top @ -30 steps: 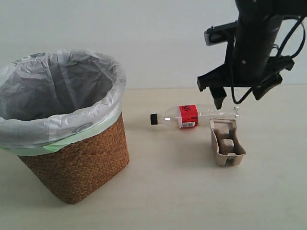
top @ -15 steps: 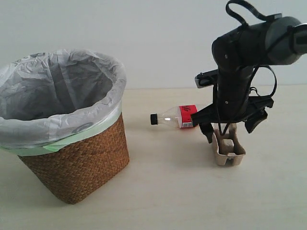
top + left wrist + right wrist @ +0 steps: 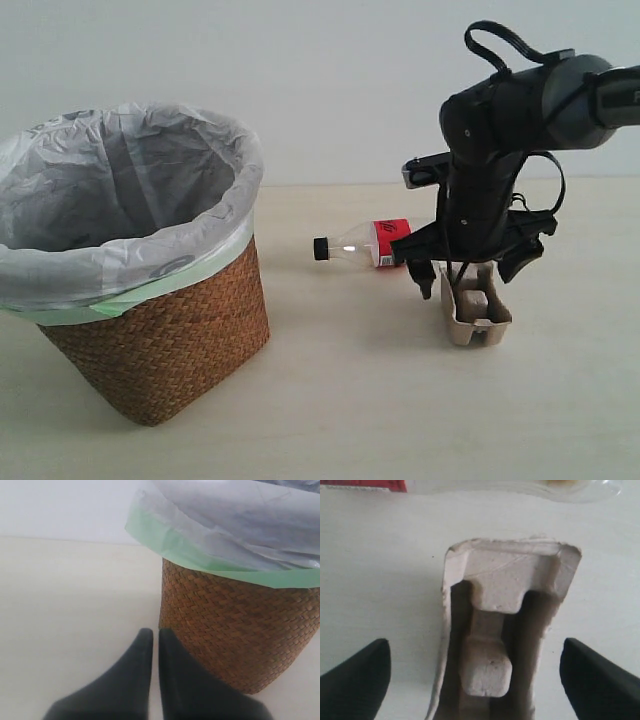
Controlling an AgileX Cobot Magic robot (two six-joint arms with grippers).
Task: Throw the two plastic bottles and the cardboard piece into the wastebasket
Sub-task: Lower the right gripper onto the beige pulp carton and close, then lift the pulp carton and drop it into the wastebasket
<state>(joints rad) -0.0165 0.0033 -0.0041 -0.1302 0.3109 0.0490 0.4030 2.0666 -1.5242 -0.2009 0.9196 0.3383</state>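
Note:
The cardboard piece [image 3: 478,310], a grey-brown pulp tray, lies right of centre on the table. My right gripper [image 3: 466,282] is open and low over it, one finger on each side and neither touching. In the right wrist view the cardboard piece [image 3: 500,630] sits between the spread black fingertips [image 3: 365,670] of the right gripper [image 3: 475,647]. Just behind the tray the slim bottle [image 3: 365,243] with black cap and red label lies on its side, and its clear body [image 3: 520,486] edges the right wrist view. The green-capped bottle is out of view. My left gripper [image 3: 155,632] is shut and empty beside the wastebasket [image 3: 235,625].
The wicker wastebasket [image 3: 160,340] with its white bag [image 3: 130,200] fills the left of the exterior view, its opening well above table height. A pale wall backs the light table [image 3: 350,400].
My right arm has come down from above the bottle and tray until its open fingers straddle the cardboard piece. The bottle, tray and basket have stayed in place.

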